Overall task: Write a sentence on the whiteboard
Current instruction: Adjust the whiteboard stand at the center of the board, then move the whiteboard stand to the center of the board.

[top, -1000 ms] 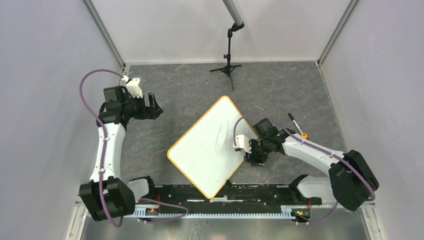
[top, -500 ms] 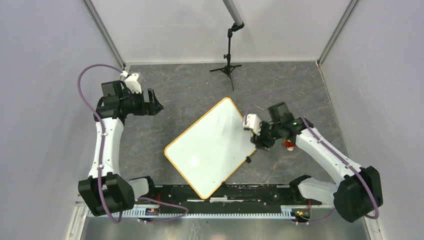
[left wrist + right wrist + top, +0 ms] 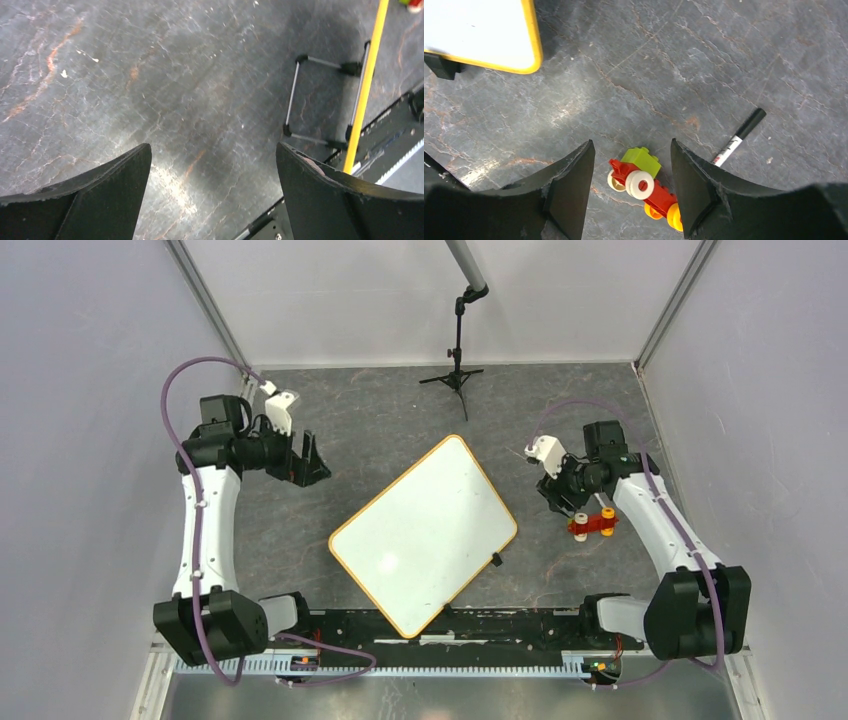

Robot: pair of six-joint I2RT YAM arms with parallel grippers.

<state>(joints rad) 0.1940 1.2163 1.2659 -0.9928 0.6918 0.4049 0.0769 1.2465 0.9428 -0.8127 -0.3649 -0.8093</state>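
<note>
Grey stone-look table [image 3: 370, 420] lies bare left of and behind the whiteboard [image 3: 420, 535], which sits mid-table, set cornerwise, its near corner at the base rail [image 3: 500, 625]. Your left gripper [image 3: 318, 462] hangs spread wide over that bare patch. Since a second ago your right gripper [image 3: 566, 506] has left the board's right edge and swung out. It hovers, jaws apart and empty, over the toy [image 3: 592, 524], with the marker [image 3: 738, 137] just beside it. One board, one toy, one marker, one tripod [image 3: 455, 375].

Left fingers [image 3: 90, 200], right fingers [image 3: 569, 192]: spread, apparently empty
</note>
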